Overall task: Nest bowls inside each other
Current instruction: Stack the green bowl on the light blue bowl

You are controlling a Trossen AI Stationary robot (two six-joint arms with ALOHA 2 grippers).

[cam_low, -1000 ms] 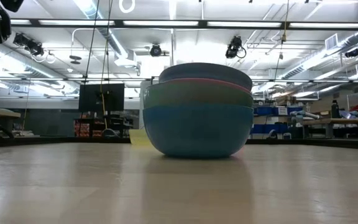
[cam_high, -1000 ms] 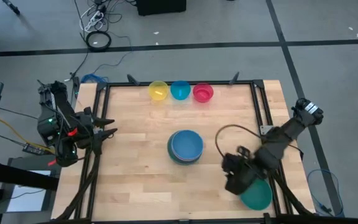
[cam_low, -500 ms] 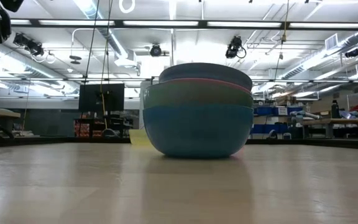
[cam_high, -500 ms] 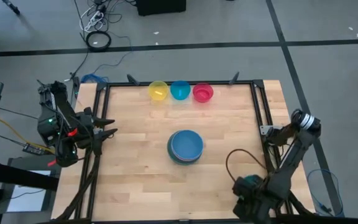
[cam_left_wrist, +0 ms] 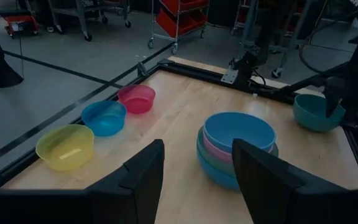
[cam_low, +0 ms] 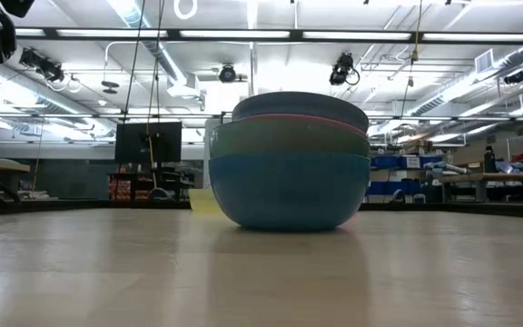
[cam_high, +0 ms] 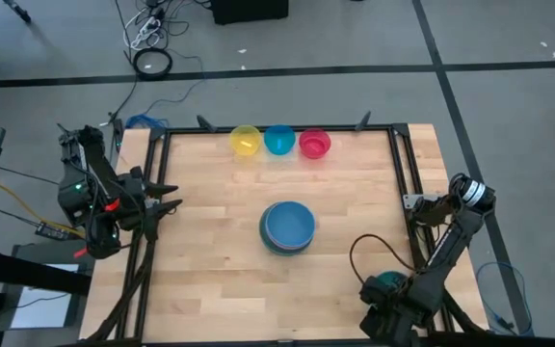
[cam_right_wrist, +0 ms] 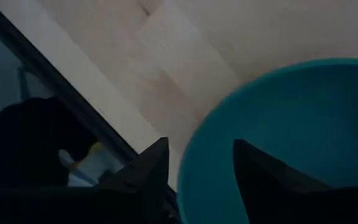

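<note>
A: We are looking down on a pale wooden table [cam_high: 220, 222] with a black frame, grey floor all round it and cables at the top of the high view.

B: Nearest us, at the lower right of that view, we see the right gripper [cam_high: 385, 299] low over the table's bottom right corner, with only a sliver of the teal bowl [cam_high: 389, 280] showing beside it.

A: The right wrist view fills that in: the teal bowl [cam_right_wrist: 291, 137] lies right at the two dark fingers [cam_right_wrist: 143, 167]. One finger is outside the rim, the other over the inside, so the jaws straddle the rim with a gap between them. We cannot tell whether they press on it.

B: From the left wrist view the teal bowl [cam_left_wrist: 318, 112] sits at the far right, under the other arm.

A: In the middle of the high view we find the stack of large bowls [cam_high: 287, 226], a blue bowl [cam_left_wrist: 238, 131] on top, a pink rim and a green one below it.

B: The low view shows that stack [cam_low: 289, 160] square in the centre.

A: Along the top edge of the table stand the yellow bowl [cam_high: 245, 140], the small blue bowl [cam_high: 278, 140] and the magenta-red bowl [cam_high: 314, 144], side by side.

B: At the left edge, the left gripper [cam_high: 166, 196] waits off the table, its fingers [cam_left_wrist: 143, 171] spread apart and holding nothing.
</note>
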